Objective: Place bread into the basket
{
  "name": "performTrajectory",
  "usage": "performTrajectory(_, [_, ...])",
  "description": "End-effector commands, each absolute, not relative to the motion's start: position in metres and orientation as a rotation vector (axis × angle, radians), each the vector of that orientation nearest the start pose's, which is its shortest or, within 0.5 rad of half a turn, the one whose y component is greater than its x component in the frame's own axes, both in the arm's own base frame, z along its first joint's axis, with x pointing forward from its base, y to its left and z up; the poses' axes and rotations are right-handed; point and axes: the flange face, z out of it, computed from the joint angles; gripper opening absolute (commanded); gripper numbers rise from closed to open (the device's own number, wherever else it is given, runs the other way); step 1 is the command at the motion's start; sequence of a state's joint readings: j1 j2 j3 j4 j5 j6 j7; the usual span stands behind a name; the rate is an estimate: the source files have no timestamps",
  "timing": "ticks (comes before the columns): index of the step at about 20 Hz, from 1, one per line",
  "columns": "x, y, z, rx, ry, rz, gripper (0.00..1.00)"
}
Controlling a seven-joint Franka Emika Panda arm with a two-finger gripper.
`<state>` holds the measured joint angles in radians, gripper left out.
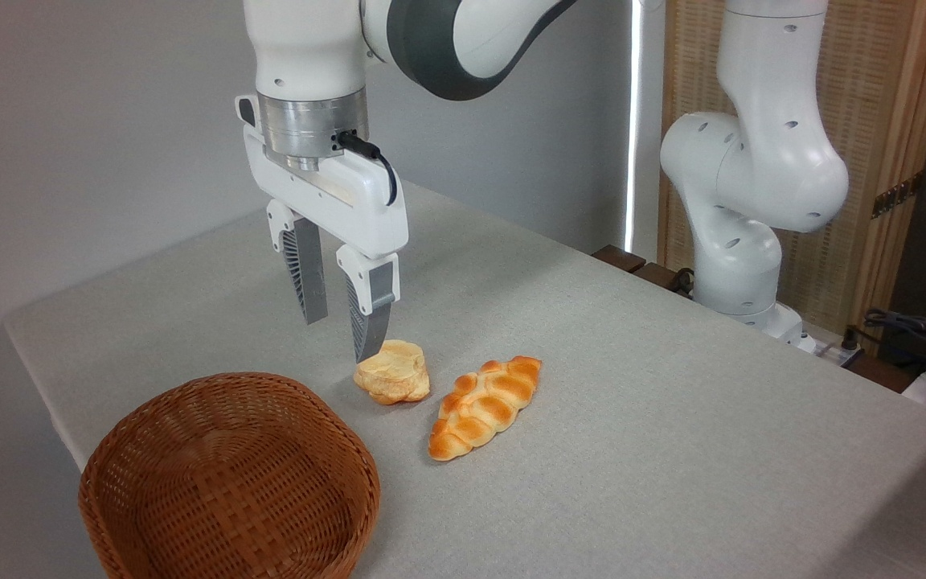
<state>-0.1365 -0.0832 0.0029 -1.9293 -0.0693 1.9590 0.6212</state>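
The fixed camera shows the gripper hanging above the grey table, pointing down, its two fingers parted with clear space between them and nothing held. The tip of the nearer finger sits right at the upper left edge of the bread in the picture; whether it touches cannot be told. The bread, a small knobbly bun, lies on the table near the middle. Just right of it, close but apart, lies a longer braided loaf, glossy orange-brown, set on a slant. The basket, round woven wicker, stands at the near left, near the table's edge, with nothing inside it.
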Motion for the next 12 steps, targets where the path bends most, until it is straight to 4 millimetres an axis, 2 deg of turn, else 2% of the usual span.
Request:
performTrajectory(1, [0.5464, -0.0748, 0.5376, -2.950, 1.137, -0.217, 1.00])
performTrajectory(12, [0.5479, -0.0751, 0.5334, -2.954, 1.137, -0.205, 1.00])
